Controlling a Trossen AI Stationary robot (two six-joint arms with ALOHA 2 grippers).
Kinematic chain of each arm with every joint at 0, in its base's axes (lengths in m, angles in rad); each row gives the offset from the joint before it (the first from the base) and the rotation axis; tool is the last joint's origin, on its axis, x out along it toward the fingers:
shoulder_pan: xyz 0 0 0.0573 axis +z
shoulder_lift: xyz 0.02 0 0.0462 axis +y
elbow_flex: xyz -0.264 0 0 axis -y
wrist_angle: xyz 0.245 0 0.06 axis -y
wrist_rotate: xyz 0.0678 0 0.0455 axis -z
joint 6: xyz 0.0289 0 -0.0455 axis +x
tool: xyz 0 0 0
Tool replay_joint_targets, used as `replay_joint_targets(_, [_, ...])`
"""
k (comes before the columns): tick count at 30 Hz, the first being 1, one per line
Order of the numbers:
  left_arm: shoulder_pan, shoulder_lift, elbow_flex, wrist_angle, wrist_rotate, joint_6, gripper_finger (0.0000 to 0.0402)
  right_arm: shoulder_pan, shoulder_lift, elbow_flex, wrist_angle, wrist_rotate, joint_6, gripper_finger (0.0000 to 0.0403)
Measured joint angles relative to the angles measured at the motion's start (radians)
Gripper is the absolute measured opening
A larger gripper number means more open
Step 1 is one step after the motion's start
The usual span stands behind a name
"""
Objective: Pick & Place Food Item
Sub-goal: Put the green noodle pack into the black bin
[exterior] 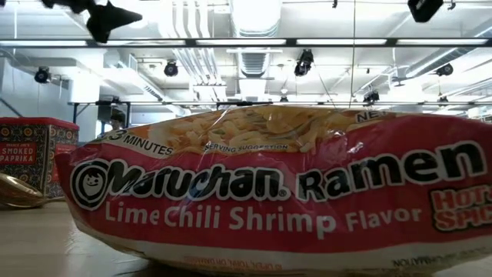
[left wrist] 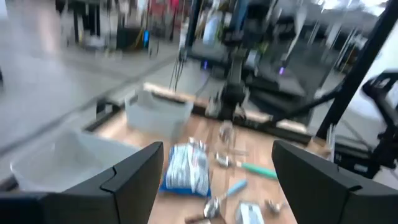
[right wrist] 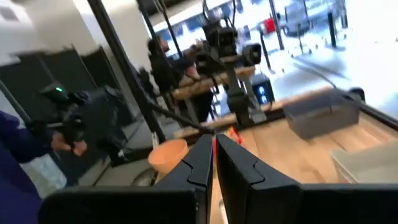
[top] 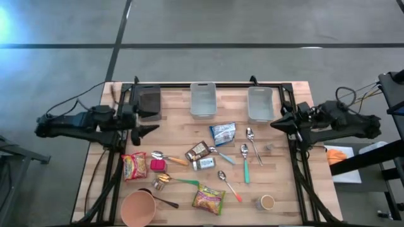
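Food packets lie flat on the wooden table [top: 278, 183]: a ramen packet [top: 134, 166] at the left, another ramen packet [top: 209, 198] [exterior: 277, 192] near the front edge, a blue-white packet [top: 223, 133] [left wrist: 186, 165] and a brown packet [top: 197, 151] in the middle. My left gripper [top: 148, 129] [left wrist: 214, 180] hangs open above the table's left side, pointing toward the right, with nothing between its fingers. My right gripper [top: 274, 124] [right wrist: 214, 162] hangs shut above the right side, pointing toward the left, and holds nothing.
A dark bin [top: 148, 101] and two clear bins [top: 202, 99] [top: 260, 103] stand along the far edge. Several spoons [top: 245, 154], a red tin [top: 157, 165] [exterior: 34, 158], a small jar [top: 204, 164], an orange cup [top: 137, 208] and a small cup [top: 267, 202] lie among the packets.
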Motion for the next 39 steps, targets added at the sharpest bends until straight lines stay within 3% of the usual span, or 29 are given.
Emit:
replay_joint_targets(5, [0.0, 0.176, 0.123, -0.139, 0.011, -0.144, 0.0302, 0.0, 0.119, 0.119, -0.111, -0.042, 0.083, 0.002])
replay_joint_targets(9, [0.0, 0.268, 0.187, -0.166, 0.042, -0.253, 0.0302, 0.0, 0.197, 0.152, -0.163, -0.239, 0.086, 0.002])
replay_joint_targets(12, [0.0, 0.323, 0.233, -0.166, 0.125, -0.274, 0.0302, 0.0, 0.248, 0.149, -0.159, -0.365, 0.097, 0.002])
replay_joint_targets(19, [-0.001, 0.434, 0.311, -0.249, 0.362, -0.051, 0.0302, 0.0, 0.361, 0.141, -0.159, -0.489, 0.073, 0.002])
replay_joint_targets(27, [-0.008, 0.477, 0.331, -0.262, 0.378, 0.019, 0.0302, 0.0, 0.403, 0.141, -0.157, -0.554, 0.04, 0.002])
replay_joint_targets(33, [-0.008, 0.477, 0.309, -0.25, 0.375, -0.287, 0.0302, 0.0, 0.403, 0.141, -0.143, -0.554, 0.071, 0.002])
replay_joint_targets(39, [-0.008, 0.479, 0.309, -0.263, 0.376, -0.64, 0.0302, 0.0, 0.411, 0.141, -0.075, -0.554, 0.274, 0.002])
